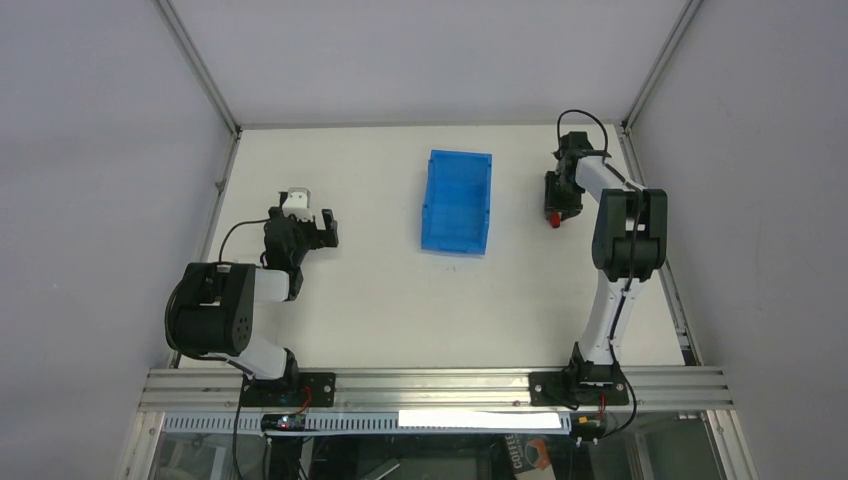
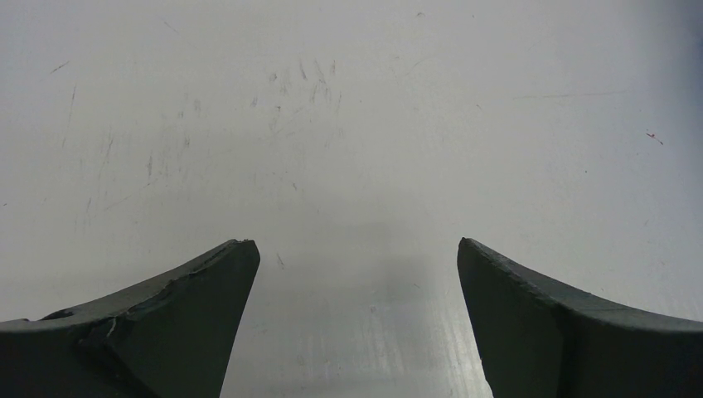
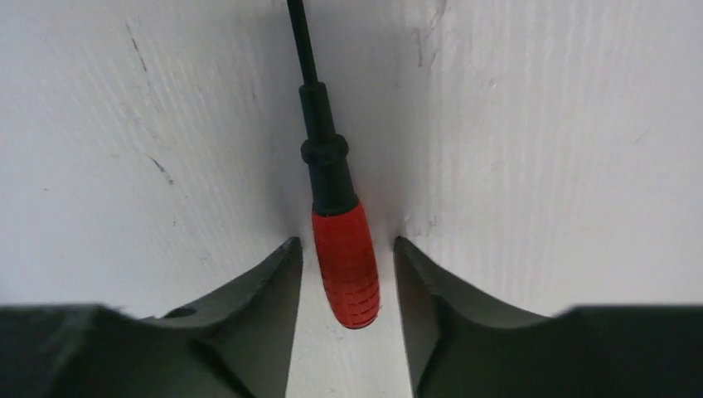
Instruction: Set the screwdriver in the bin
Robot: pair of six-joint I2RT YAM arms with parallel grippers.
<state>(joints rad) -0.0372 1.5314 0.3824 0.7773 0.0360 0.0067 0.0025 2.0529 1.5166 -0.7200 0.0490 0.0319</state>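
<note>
The screwdriver (image 3: 346, 265), with a short red handle and a thin dark shaft, lies on the white table. In the top view only its red end (image 1: 553, 220) shows, right of the blue bin (image 1: 457, 200). My right gripper (image 3: 346, 241) is low over it and open, one finger on each side of the red handle with a narrow gap on both sides. In the top view the right gripper (image 1: 553, 208) sits to the right of the bin. My left gripper (image 1: 328, 229) is open and empty, left of the bin, over bare table (image 2: 356, 249).
The bin stands in the middle of the table's far half, its lower sloped end toward me. Metal frame rails (image 1: 215, 200) run along the left and right table edges. The walls are plain grey.
</note>
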